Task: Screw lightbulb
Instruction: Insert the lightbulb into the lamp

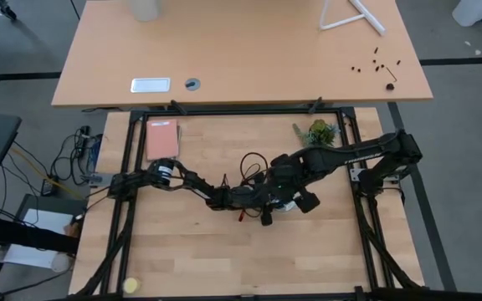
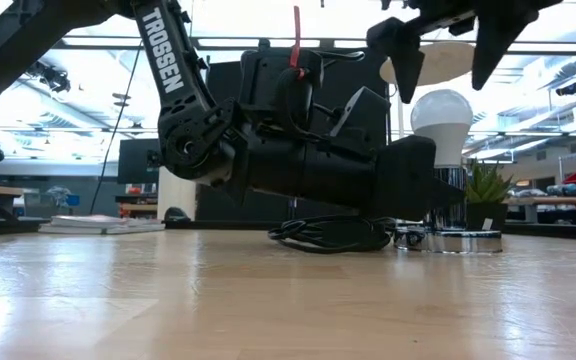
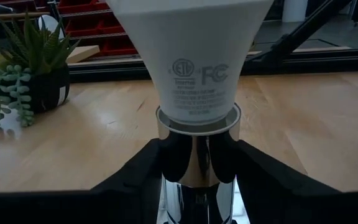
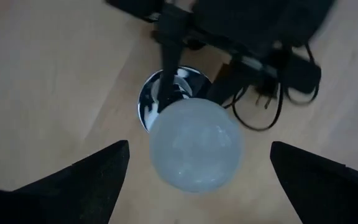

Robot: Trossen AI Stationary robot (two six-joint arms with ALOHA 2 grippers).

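The white lightbulb (image 2: 441,115) stands upright with its narrow end in the chrome socket sleeve (image 3: 197,155), which rises from the round silvery socket disc (image 2: 458,240) near the table's middle. My left gripper (image 3: 197,186) lies low and level and is shut on the sleeve. My right gripper (image 2: 448,50) hangs above the bulb, wide open, fingers pointing down. In the right wrist view its fingertips stand on either side of the bulb's dome (image 4: 194,146) without touching it. My left gripper pinches the chrome socket sleeve (image 3: 166,163) between its two fingers, just under the bulb's neck. The fingers come in level from the table's left side, one on each side of the sleeve. The socket stands upright, its disc on the table.
The socket's black cord (image 2: 333,235) lies coiled beside the disc, behind my left gripper. A small potted plant (image 1: 319,132) stands toward the far right, and a pink notebook (image 1: 162,138) lies at the far left. Bare wood lies toward the near edge.
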